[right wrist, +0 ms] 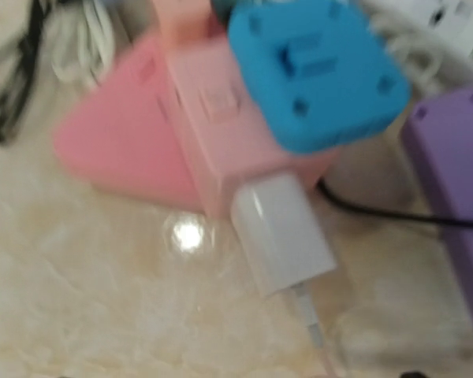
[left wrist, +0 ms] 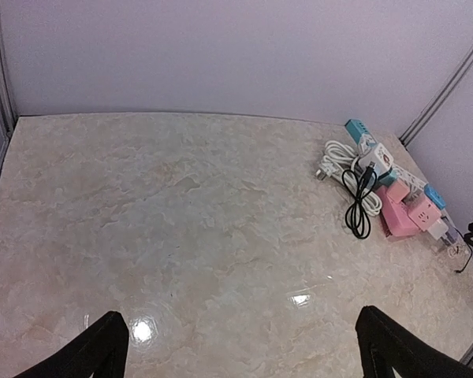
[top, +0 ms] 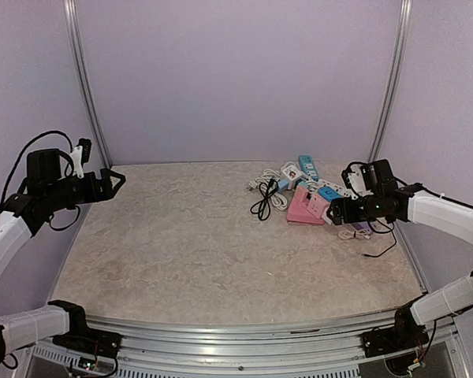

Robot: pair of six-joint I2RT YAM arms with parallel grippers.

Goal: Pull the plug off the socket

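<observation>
1. Your left fingers [left wrist: 102,354] stand wide apart. In the left wrist view one dark tip sits in the lower left corner and the other in the lower right, with the marbled desk [left wrist: 181,236] showing between them.
2. In the overhead view, that arm hangs at the left edge of the frame, well apart from the pile of sockets at centre right.
3. Your right fingers [top: 333,211] sit at the right of the overhead frame, pointing left, just beside the pink socket block [top: 303,206]. You cannot tell from any view how wide they stand or whether they touch anything.
4. The white plug [right wrist: 284,232] fills the lower centre of the blurred right wrist view. It is seated in the near face of the pink block, and a thin white cable [right wrist: 315,331] runs from it towards the bottom edge.
5. You see a blue cube socket [right wrist: 315,71] against the pink block's upper right, and a purple block [right wrist: 449,197] at the right edge. A black cable [right wrist: 378,211] runs between them.
6. Up and left of the pink block in the overhead frame lie a black cord [top: 262,206], a coiled white cord [top: 268,185] and a teal strip [top: 308,167].
</observation>
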